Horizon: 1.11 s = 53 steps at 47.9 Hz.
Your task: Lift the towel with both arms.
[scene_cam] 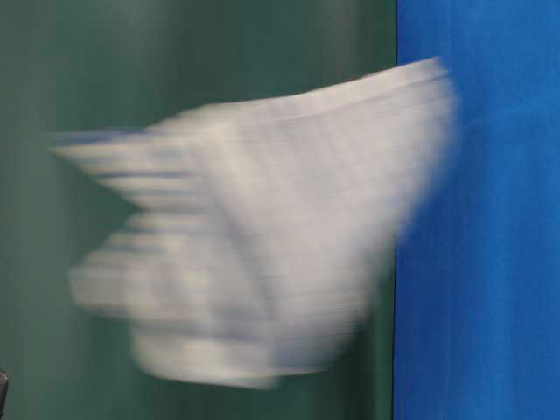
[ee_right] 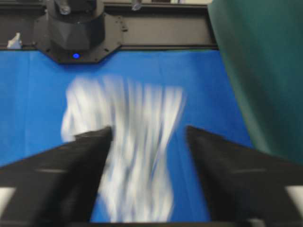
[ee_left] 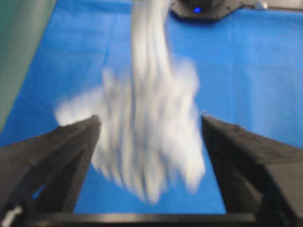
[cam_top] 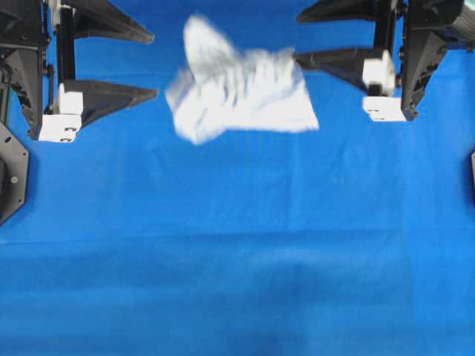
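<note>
Small white cloth towel with thin blue-grey stripes [cam_top: 239, 90]: blurred, loose between arms over blue sheet [cam_top: 237, 259] | black left gripper [cam_top: 152, 65], right gripper [cam_top: 297, 37]: jaws spread, gripping nothing | risk: towel drops crumpled, making re-pinching harder.

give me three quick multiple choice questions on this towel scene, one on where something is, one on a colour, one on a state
1. Where is the towel in the overhead view?
A. between the two grippers
B. at the bottom edge
C. left of both grippers

2. What colour is the sheet under it?
A. red
B. blue
C. yellow

3. How do the left gripper and right gripper stand?
A. both clamped on the towel
B. one open, one shut
C. both open

Answers: 1 A, the towel sits in the gap between the finger pairs. 2 B, plain blue fills the overhead view. 3 C, each wrist view shows wide-spread fingers with the blurred towel loose between them.
</note>
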Each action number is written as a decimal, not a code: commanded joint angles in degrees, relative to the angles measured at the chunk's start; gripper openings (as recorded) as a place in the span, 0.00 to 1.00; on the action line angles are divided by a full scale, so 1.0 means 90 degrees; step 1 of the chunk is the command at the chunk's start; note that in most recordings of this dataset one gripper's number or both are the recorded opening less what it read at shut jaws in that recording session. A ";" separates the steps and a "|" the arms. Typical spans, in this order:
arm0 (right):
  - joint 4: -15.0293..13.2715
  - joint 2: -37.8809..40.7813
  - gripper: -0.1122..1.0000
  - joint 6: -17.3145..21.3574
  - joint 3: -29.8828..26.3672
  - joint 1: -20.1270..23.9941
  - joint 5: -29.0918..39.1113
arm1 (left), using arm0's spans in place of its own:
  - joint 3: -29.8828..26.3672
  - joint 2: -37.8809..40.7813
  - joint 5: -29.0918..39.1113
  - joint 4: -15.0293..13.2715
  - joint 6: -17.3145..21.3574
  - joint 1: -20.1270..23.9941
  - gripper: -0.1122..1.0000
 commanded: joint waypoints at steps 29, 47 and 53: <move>0.0039 -0.0127 0.69 0.0283 0.1309 0.0313 -0.0225 | 0.1074 0.0303 -0.0781 0.0000 -0.0010 -0.0215 0.92; 0.0039 0.0117 0.69 0.0723 0.3018 0.0264 -0.1709 | 0.2363 0.1436 -0.2607 0.0010 -0.0010 -0.0225 0.92; 0.0039 0.0439 0.69 0.0811 0.3369 0.0254 -0.2090 | 0.2607 0.1992 -0.3096 0.0010 -0.0010 -0.0283 0.92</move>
